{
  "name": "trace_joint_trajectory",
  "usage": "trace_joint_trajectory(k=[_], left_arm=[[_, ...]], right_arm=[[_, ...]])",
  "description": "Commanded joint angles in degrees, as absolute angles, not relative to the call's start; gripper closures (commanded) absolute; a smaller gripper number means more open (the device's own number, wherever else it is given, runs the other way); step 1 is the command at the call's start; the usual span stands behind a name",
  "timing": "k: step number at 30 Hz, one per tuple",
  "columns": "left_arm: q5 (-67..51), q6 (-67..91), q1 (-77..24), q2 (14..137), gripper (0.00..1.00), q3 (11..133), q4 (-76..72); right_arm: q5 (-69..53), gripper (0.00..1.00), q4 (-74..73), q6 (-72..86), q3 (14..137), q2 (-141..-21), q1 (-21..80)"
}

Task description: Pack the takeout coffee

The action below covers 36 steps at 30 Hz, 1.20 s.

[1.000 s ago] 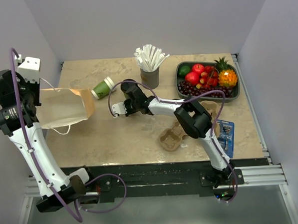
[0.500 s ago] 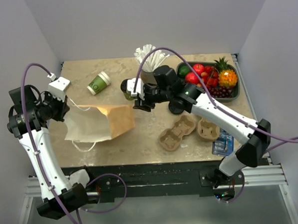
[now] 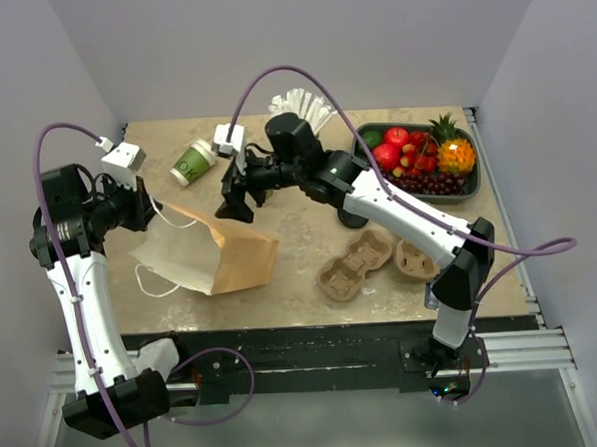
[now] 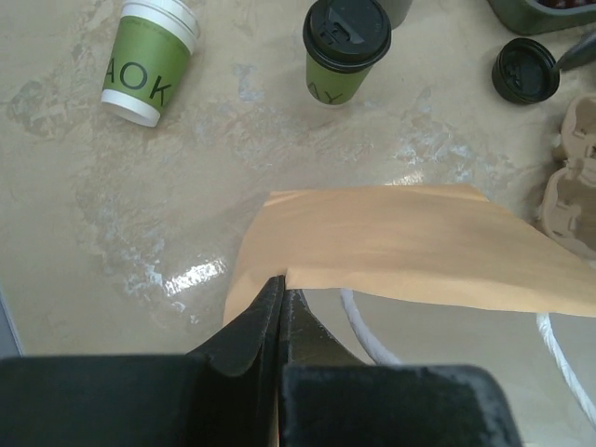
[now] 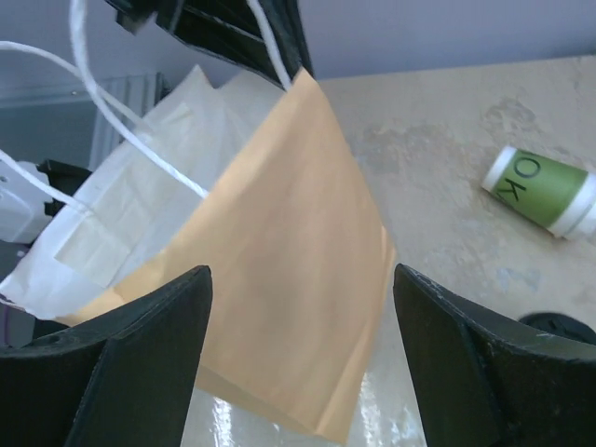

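Observation:
The takeout coffee (image 4: 345,47), a green cup with a black lid, stands upright on the table beyond the bag; the right arm hides it in the top view. A second green cup (image 3: 195,162) lies on its side at the back left. My left gripper (image 3: 147,206) is shut on the rim of the brown paper bag (image 3: 235,255), holding its mouth up; its jaws (image 4: 281,284) pinch the paper edge. My right gripper (image 3: 235,199) hangs open just above the bag (image 5: 279,279), nothing between its fingers (image 5: 177,317).
White straws (image 3: 317,107) stand behind the right arm. A fruit tray (image 3: 469,190) sits at the back right. Cardboard cup carriers (image 3: 353,266) lie at the front centre, a loose black lid (image 4: 526,70) beside them. The bag's white handles (image 4: 368,331) hang loose.
My right gripper has opened, risen away from the lidded cup and swung left over the bag. The left arm has lowered and turned the bag's mouth.

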<state>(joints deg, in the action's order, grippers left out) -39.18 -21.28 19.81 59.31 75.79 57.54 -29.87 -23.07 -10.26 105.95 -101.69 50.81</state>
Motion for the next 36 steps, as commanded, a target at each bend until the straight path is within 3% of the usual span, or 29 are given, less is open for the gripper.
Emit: trace_joint_trajectory(k=[1, 11, 14, 18, 27, 28, 29, 30, 33, 36], left_arm=[[-38.59, -15.21, 19.51, 58.54, 1.0, 77.25, 55.11], [-36.91, -11.25, 19.51, 56.16, 1.0, 77.17, 55.28], [-37.09, -10.9, 19.51, 55.46, 1.0, 77.96, 55.72], [-37.09, -11.42, 19.51, 54.67, 1.0, 79.45, 57.21], [-37.43, -18.69, 19.51, 55.9, 1.0, 86.13, 64.94], [-38.22, -20.55, 19.42, 55.99, 0.94, 87.18, 67.13], [-39.02, -22.39, 19.42, 56.07, 0.82, 87.62, 68.19], [-40.5, -25.98, 19.51, 56.16, 0.63, 87.97, 69.25], [-41.83, -32.57, 19.51, 55.55, 0.46, 88.07, 72.06], [-41.32, -38.82, 19.42, 55.2, 0.41, 87.98, 73.74]], right_arm=[[-30.59, 0.17, -21.53, -7.56, 112.06, -103.0, 54.75], [-25.85, 0.1, -26.62, -9.84, 114.61, -102.65, 59.32], [-16.15, 0.12, -29.34, -9.32, 116.8, -104.93, 61.69], [-6.43, 0.24, -30.06, -8.0, 116.98, -106.78, 63.54], [-5.27, 0.63, -33.05, -11.6, 117.52, -107.49, 63.63], [-7.88, 0.68, -32.61, -12.65, 116.9, -106.97, 63.55], [-9.13, 0.86, -31.74, -13.35, 116.46, -106.79, 63.54], [-10.01, 0.91, -31.29, -14.06, 115.93, -106.7, 63.54], [-13.09, 1.0, -30.85, -16.34, 116.1, -107.66, 63.54], [-15.29, 1.0, -30.15, -20.21, 115.67, -107.84, 63.63]])
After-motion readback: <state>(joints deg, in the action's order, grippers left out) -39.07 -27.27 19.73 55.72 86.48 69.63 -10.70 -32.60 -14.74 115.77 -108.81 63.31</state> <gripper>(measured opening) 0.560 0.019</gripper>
